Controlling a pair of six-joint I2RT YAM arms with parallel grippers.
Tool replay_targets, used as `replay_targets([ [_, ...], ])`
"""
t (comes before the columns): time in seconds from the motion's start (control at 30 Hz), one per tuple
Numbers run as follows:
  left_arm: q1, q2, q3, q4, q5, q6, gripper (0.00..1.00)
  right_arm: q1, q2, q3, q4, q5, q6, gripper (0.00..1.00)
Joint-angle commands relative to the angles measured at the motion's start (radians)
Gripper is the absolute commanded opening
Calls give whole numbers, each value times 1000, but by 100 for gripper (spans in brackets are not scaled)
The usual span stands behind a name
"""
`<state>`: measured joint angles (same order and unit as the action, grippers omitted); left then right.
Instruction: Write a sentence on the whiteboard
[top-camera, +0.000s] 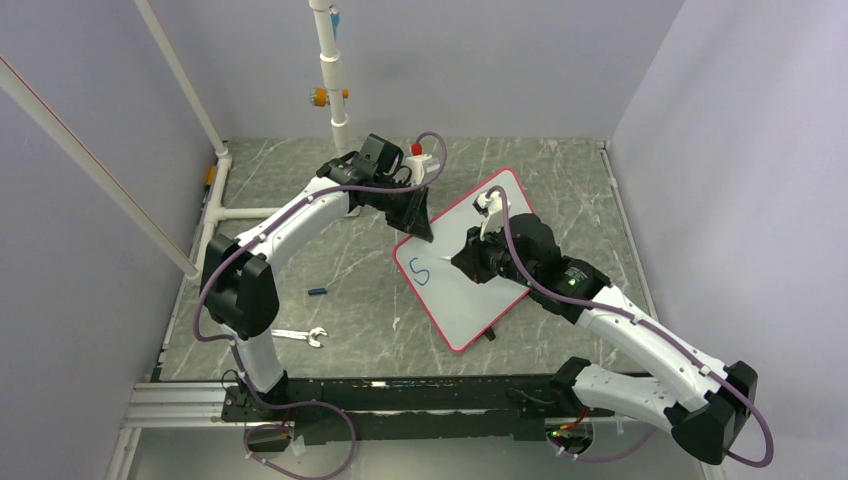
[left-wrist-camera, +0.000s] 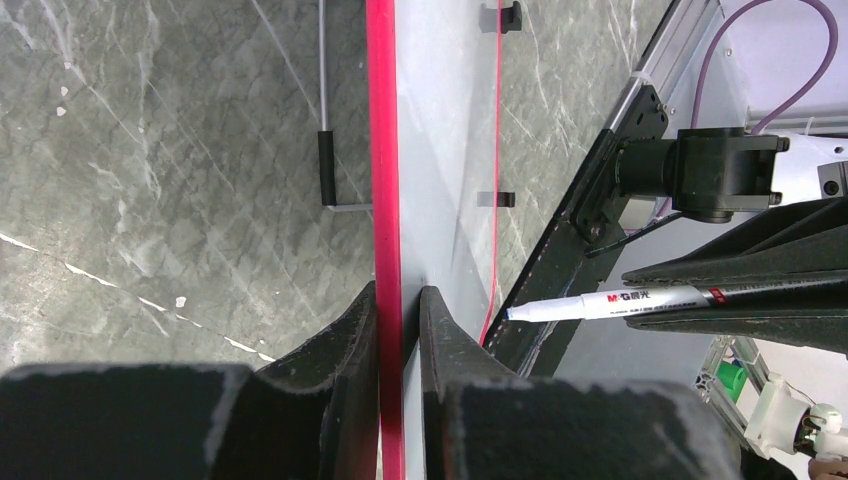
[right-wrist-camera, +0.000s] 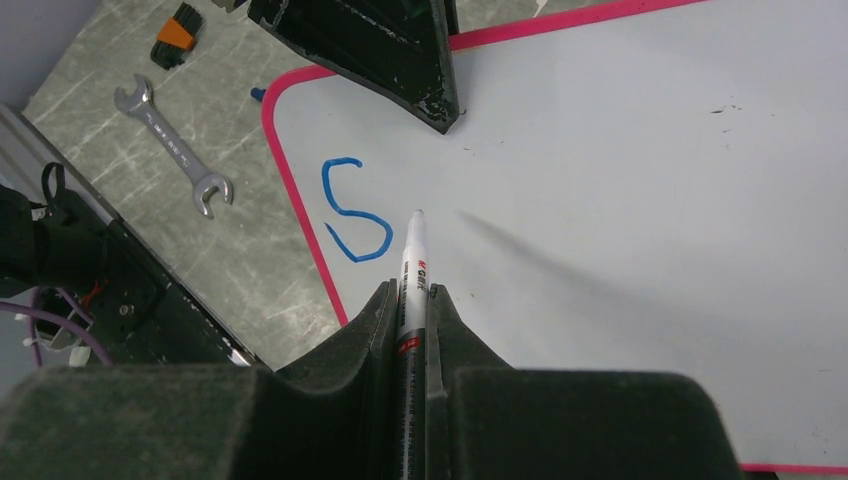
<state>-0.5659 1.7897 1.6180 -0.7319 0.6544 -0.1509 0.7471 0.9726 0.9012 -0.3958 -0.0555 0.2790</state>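
**A:** Status on the writing job?

**B:** Early. The large flat white whiteboard w/ thin red rim (top-camera: 455, 305) stands propped at a slant on the grey marbled tabletop (top-camera: 340, 270), btwn the two arms. One blue handwritten "S" (right-wrist-camera: 355, 210) sits just inside the rim, at the board's left corner in the top view. Nothing else written that I can see.

**A:** So the sentence is…?

**B:** One char done. By my read, the rest of word one and everything after it is left. Most of the board is bare.

**A:** Grippers?

**B:** Left gripper (left-wrist-camera: 400, 300) is clamped on the board's red edge, a finger on each face. Prob. steadying it. Right gripper (right-wrist-camera: 408, 300) is closed on a slim white marker pen w/ printed barrel (right-wrist-camera: 413, 262), tip fwd, aimed just beside the S.

**A:** Tip touching?

**B:** No. The right wrist view puts it v. close to the S's lower curve, w/ a shadow running off to the side. It's above the board.

**A:** Clutter?

**B:** A silver open-ended wrench (top-camera: 300, 336) and a small blue cap-like bit (top-camera: 317, 291) lie on the table, well apart from the board. Not in the way.

**A:** Next?

**B:** Likely letter two, right beside the S. It needs light, even pressure, and the left clamp has to stop the board sliding.
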Motion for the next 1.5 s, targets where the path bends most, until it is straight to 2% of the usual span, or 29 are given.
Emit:
replay_targets([
  [0.0,11,-34,46,31,-46,71,0,-5,0,11,50,-10,-10,0],
  [1.27,11,-32,45,31,-44,70,0,-5,49,-94,112,-29,18,0],
  [1.47,12,-31,44,32,-45,70,0,-5,37,-56,93,-32,21,0],
])
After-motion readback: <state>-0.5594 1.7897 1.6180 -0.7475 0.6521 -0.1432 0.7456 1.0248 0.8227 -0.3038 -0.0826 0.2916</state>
